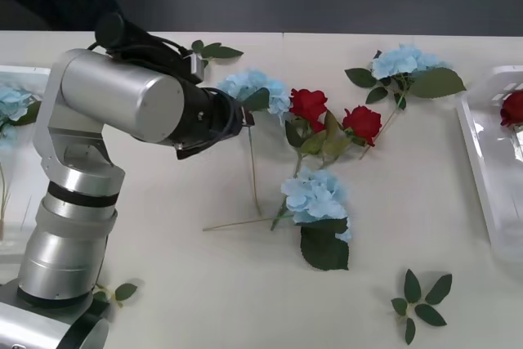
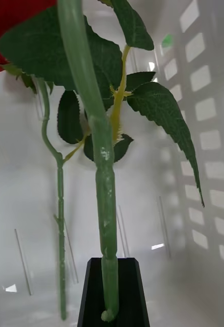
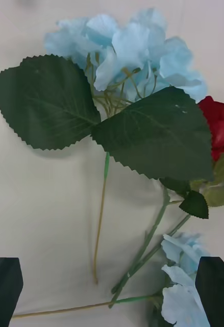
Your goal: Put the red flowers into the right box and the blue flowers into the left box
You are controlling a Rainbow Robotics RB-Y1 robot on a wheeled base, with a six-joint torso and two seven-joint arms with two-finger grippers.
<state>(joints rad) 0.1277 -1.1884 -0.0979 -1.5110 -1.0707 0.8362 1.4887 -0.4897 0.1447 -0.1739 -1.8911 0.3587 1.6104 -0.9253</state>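
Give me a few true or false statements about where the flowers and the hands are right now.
1. The left hand is open above the central blue flower. True.
2. Three red flowers lie on the table. False: two do.
3. The left box holds a blue flower. True.
4. The right box is empty. False: a red flower is in it.

1. Four blue flowers are showing: three (image 1: 255, 87) (image 1: 406, 61) (image 1: 315, 196) lying on the surface, one (image 1: 12, 102) in the left box (image 1: 16, 71).
2. Three red flowers are showing: two (image 1: 309, 105) (image 1: 363, 123) on the surface, one (image 1: 513, 109) in the right box (image 1: 478, 153).
3. Three loose leaf sprigs (image 1: 421, 302) (image 1: 214, 51) (image 1: 114, 293) are lying on the surface.
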